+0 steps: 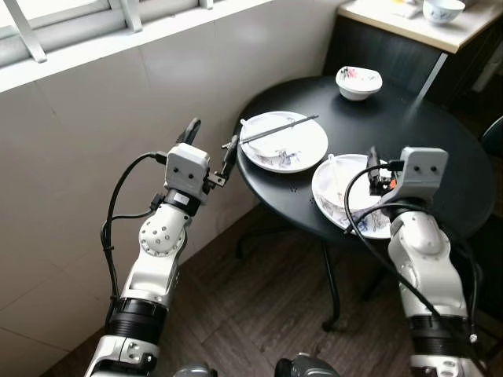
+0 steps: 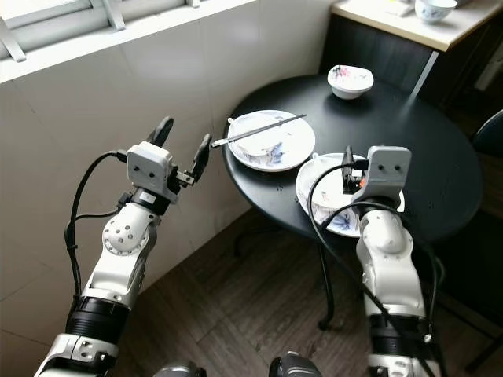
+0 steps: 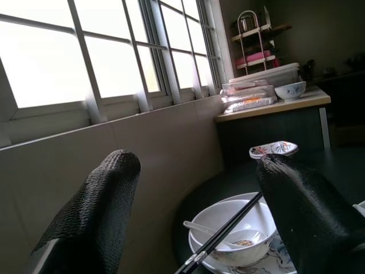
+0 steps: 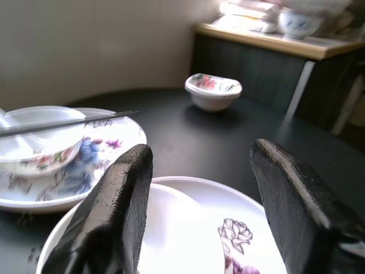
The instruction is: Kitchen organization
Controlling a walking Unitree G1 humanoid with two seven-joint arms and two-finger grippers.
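Note:
A round black table (image 1: 409,126) holds two flowered plates. The far plate (image 1: 302,153) carries a white bowl (image 3: 231,231) with a spoon in it and black chopsticks (image 1: 279,129) laid across its rim. The near plate (image 1: 330,192) holds a white bowl (image 4: 182,228) with a spoon. A small flowered dish (image 1: 358,82) sits at the back. My left gripper (image 1: 211,145) is open, raised just left of the table edge near the chopsticks' ends. My right gripper (image 4: 202,151) is open and hovers low over the near plate.
A tiled wall and window sill (image 1: 94,47) run along the left. At the back right a counter (image 1: 416,27) holds a blue-patterned bowl (image 1: 442,9) and packets. A dark chair (image 1: 493,135) stands at the right edge. Wooden floor (image 1: 259,314) lies below.

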